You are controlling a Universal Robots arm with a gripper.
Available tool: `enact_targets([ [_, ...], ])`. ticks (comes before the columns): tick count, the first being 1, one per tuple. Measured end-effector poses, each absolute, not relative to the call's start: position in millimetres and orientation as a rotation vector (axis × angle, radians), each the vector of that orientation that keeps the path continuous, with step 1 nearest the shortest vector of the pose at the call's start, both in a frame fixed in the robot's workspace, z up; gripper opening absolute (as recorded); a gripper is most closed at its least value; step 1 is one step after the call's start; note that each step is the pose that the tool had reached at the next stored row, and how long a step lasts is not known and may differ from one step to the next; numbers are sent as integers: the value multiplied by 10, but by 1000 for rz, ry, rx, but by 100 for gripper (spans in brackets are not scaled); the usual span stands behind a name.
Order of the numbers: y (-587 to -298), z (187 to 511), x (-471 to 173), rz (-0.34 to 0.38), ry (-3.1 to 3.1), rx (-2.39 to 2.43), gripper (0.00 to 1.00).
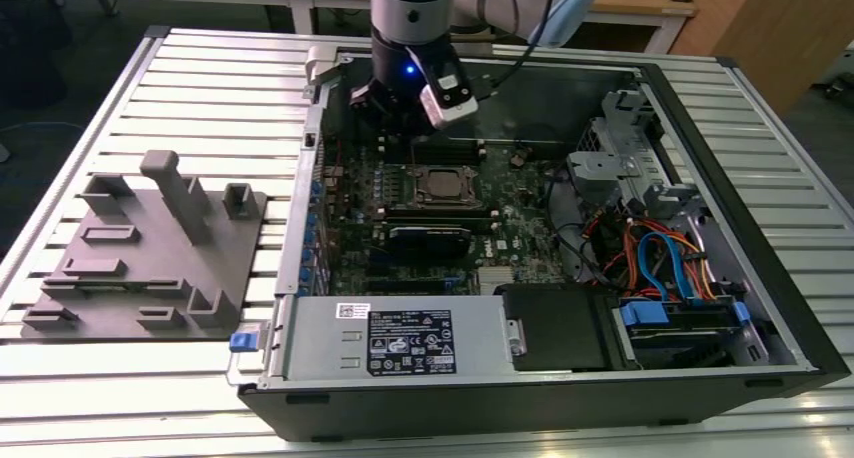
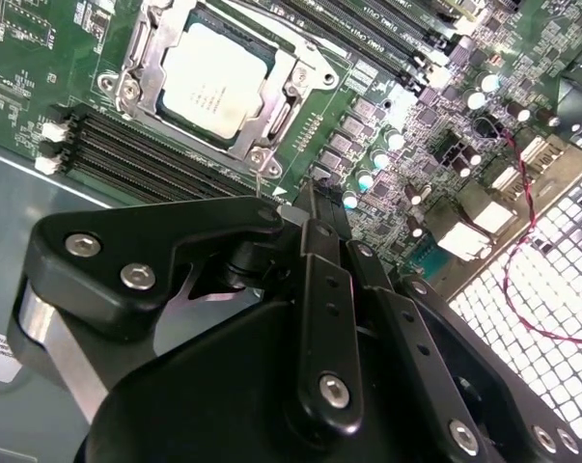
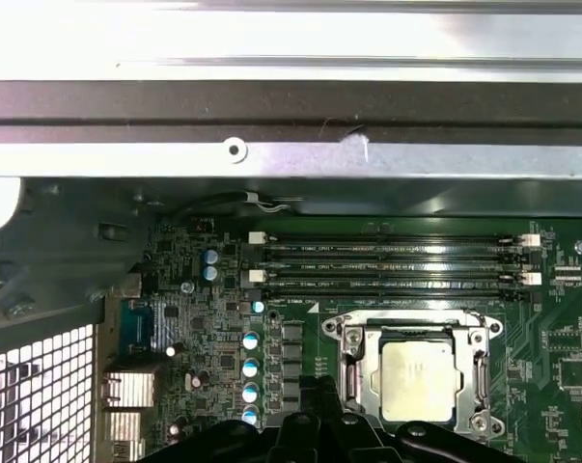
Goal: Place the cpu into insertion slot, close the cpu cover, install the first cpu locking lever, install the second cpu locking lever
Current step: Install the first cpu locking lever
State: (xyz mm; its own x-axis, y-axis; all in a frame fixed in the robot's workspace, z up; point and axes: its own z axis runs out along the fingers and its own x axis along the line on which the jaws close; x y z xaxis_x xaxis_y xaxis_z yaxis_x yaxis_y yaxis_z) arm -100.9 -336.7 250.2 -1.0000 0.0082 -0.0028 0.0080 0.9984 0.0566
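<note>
A robot arm's gripper [image 1: 400, 126] is pictured poised above the upper part of the green motherboard [image 1: 514, 243] inside an open computer case [image 1: 763, 178], which is laid on a slatted metal counter [image 1: 200, 88]. In both wrist views the gripper [image 2: 313, 198] [image 3: 317, 388] is seen with its fingers drawn together and nothing clamped between them, held just beside the socket without touching it. The cpu [image 2: 213, 77] [image 3: 418, 381] is shown seated flat in the insertion slot [image 1: 416, 184], its dull silver top framed by the cpu cover [image 2: 146, 68], which is folded down over the chip's edges. Long black memory slots [image 3: 397, 262] are seen running alongside the socket, between it and the case's metal wall. Whether the two locking levers are latched cannot be told. In the exterior view, a grey moulded fixture [image 1: 147, 268] is set on the counter to the exterior view's left of the case, well apart from the gripper, and a labelled power supply [image 1: 400, 340] is mounted along the case's near edge.
</note>
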Motion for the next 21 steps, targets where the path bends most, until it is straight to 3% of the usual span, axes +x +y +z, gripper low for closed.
enact_targets([
  [21, -3254, 2513, -1042, 89, 3138, 1, 11],
])
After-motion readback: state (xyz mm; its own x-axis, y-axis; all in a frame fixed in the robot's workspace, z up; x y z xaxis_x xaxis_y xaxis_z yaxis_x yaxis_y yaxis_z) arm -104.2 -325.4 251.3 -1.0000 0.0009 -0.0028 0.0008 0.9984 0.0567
